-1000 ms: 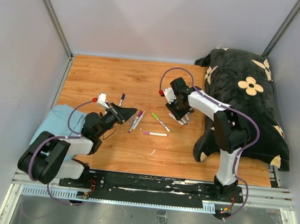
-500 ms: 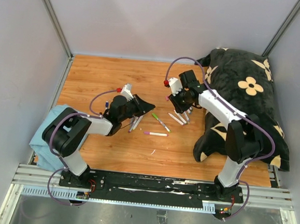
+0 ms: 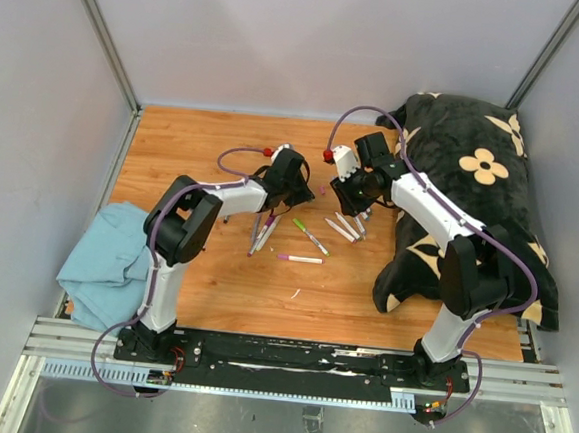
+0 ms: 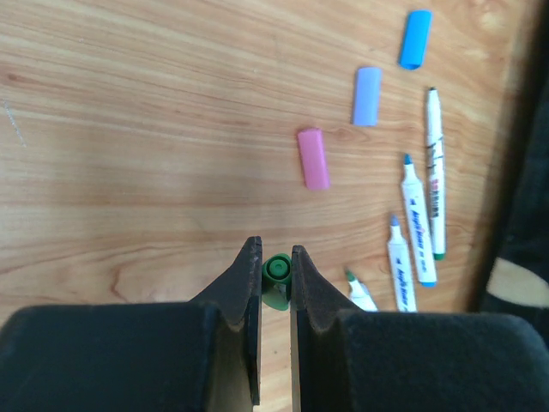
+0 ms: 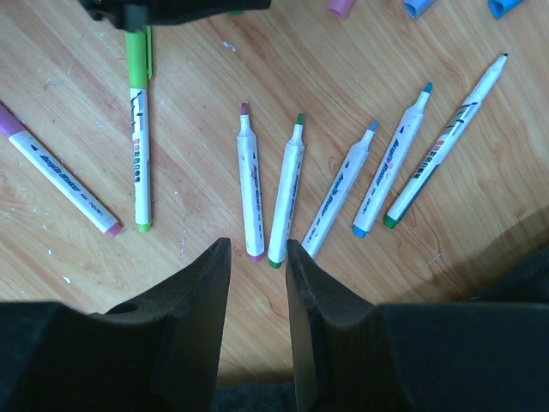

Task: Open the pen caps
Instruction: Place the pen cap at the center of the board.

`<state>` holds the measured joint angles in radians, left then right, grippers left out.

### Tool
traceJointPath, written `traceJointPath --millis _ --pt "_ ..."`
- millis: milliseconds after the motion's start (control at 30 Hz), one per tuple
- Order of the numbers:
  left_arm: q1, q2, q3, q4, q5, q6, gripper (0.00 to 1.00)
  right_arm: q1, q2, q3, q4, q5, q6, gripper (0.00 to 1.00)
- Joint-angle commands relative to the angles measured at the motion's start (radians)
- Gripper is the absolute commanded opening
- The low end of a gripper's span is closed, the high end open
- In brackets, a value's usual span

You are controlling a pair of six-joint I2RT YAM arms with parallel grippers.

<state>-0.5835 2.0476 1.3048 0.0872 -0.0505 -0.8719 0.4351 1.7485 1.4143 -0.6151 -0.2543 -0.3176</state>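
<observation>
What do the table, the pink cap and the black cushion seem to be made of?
Table: wood or wood-look laminate, matte; grain lines show. Pink cap: probably plastic, smooth, evenly coloured with a soft sheen. Cushion: plush fabric, likely; fuzzy surface and soft folds.

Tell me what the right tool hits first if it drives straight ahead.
Likely the pink-tipped pen and green-tipped pen, lying just ahead of the right tool; its height above them is unclear.

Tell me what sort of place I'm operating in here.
Probably a lab robot test cell: a wooden tabletop boxed in by plain grey panels, a metal mounting rail at the near edge, and staged props like the floral pillow and blue cloth.
</observation>
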Motion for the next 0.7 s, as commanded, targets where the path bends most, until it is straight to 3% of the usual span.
traceJointPath --millis 0,333,667 --pt "-0.019 0.068 0.108 -0.181 -0.045 0.047 0.08 -0.017 -0.025 -0.012 0.003 -0.023 0.000 0.33" --pt "-0.020 0.105 0.157 -0.177 -0.013 0.053 0.31 -0.021 -0.027 -0.014 0.003 -0.035 0.003 0.33" --pt "-0.019 -0.036 0.053 -0.080 0.005 0.072 0.37 -0.024 -0.048 -0.025 0.010 -0.102 -0.009 0.33"
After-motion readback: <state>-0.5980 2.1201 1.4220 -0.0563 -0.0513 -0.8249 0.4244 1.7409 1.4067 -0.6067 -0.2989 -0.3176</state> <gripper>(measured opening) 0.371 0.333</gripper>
